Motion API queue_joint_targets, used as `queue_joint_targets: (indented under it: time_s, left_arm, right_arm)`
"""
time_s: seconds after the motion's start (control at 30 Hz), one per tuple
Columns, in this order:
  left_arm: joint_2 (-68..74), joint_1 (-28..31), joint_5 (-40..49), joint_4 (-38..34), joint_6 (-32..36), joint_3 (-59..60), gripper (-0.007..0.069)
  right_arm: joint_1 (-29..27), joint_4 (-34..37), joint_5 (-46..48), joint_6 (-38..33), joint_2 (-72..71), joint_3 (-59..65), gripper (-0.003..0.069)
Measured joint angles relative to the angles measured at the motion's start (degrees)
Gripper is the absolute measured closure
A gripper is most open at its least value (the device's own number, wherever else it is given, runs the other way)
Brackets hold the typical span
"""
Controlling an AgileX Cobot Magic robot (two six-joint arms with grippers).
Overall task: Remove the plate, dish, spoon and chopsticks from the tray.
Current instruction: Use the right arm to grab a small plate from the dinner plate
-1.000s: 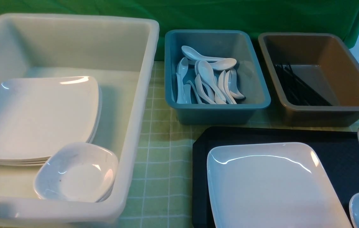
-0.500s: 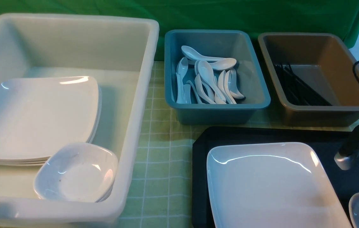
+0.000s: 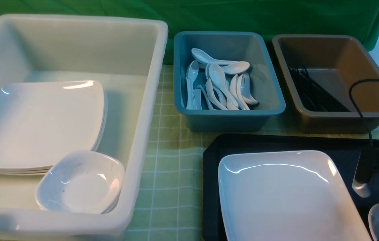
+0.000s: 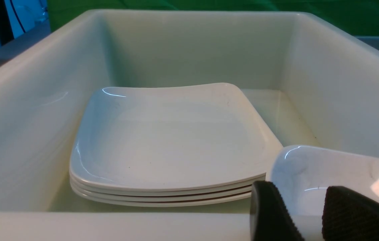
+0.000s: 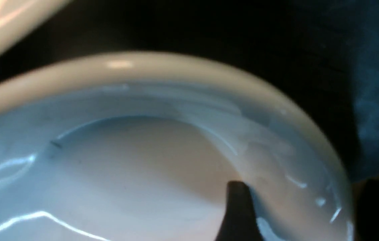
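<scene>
My right pincer [image 5: 306, 187] is wide across the dish [image 5: 125, 167] rim on the tray [image 3: 276, 142]; my left pincer [image 4: 299, 187] is half open, empty.

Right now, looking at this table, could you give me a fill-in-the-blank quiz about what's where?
The blue tub holds white ___.
The brown tub holds black ___.
The large plate lies on the black ___.
The fingers straddling the rim of the small dish belong to the robot's ___ arm.
Missing words: spoons, chopsticks, tray, right.
</scene>
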Motion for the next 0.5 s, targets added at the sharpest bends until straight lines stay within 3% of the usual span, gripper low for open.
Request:
queue_joint_targets:
  time_s: [0.17,0.23,0.3,0.5]
  left_arm:
    - [0.00,0.00,0.00,0.00,0.07,0.00,0.0400]
    - [0.00,0.00,0.00,0.00,0.07,0.00,0.0400]
    - [0.00,0.00,0.00,0.00,0.02,0.00,0.0400]
    - [0.00,0.00,0.00,0.00,0.02,0.00,0.0400]
  right_arm:
    - [0.00,-0.16,0.52,-0.27,0.22,-0.09,0.0256]
    - [0.00,-0.22,1.41,-0.36,0.34,-0.09,0.0377]
    - [0.00,-0.49,2.87,-0.51,0.30,-0.55,0.0407]
    - [0.00,-0.58,4.74,-1.13,-0.86,-0.55,0.0432]
